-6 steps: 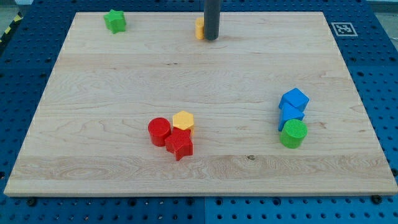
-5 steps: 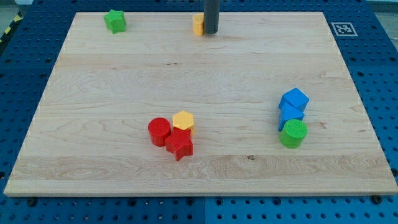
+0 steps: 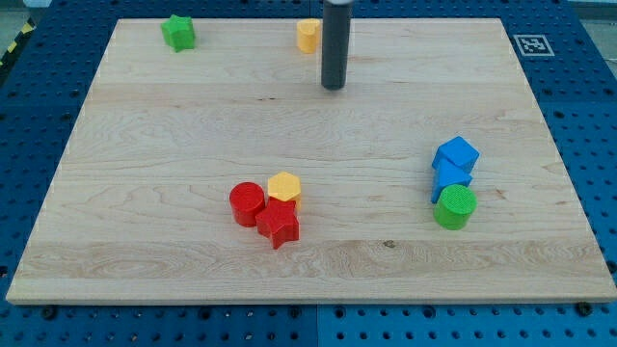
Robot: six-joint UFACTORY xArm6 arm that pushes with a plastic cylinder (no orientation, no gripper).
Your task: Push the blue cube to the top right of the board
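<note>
Because the rig carried no fingers at all, only a straight dark rod, there was nothing to spread or pinch, and my tip [image 3: 334,87] rested on the wooden bench [image 3: 174,135] in its upper middle, touching no block. It stood just below and to the view's right of a yellow block [image 3: 308,35] at the top edge (its shape was too small to call), and well apart from the blue cube [image 3: 456,154], which sat right of the view's centre at about mid-height. That cube was not free-standing: a second blue block [image 3: 450,178] pressed against its lower side, and a green cylinder [image 3: 455,207] touched that one in turn, so the three formed a short column. I judged the tip would have to come round beneath or to the left of the cube to drive it toward the top right corner, and the neighbours might be dragged along. Farther off lay a red cylinder [image 3: 247,203], a yellow hexagon [image 3: 284,186] and a red star [image 3: 279,226] clustered low in the middle, and a green star [image 3: 177,33] at the top left.
</note>
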